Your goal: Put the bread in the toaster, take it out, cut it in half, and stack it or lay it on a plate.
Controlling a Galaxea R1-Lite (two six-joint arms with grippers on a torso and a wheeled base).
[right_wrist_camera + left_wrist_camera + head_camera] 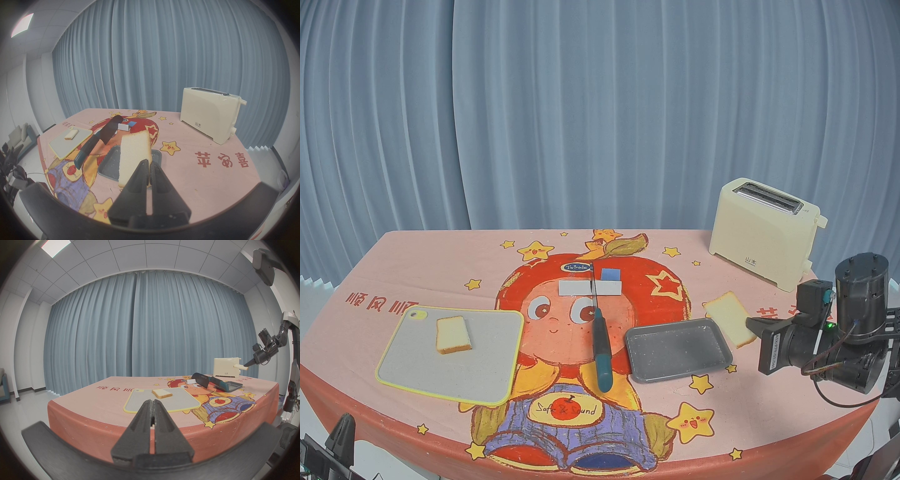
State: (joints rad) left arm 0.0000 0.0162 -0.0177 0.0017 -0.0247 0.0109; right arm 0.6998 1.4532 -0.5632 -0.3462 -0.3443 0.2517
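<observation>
Pale bread slice (pixel 134 154) sits clamped in the right gripper (pixel 149 163), beside the tray (pixel 109 164).

The head camera looks forward and down from above the near edge, taking in the whole table (pixel 425 262). The left wrist camera sits low off the near left corner, looking level past the closed left gripper (pixel 153 402). The right wrist camera hovers close over the right side, behind the right gripper (pixel 149 164) clamping a bread slice (pixel 134 156). All three share the cutting board (pixel 406 362), knife (pixel 602 350), tray (pixel 675 350) and toaster (pixel 762 240).
</observation>
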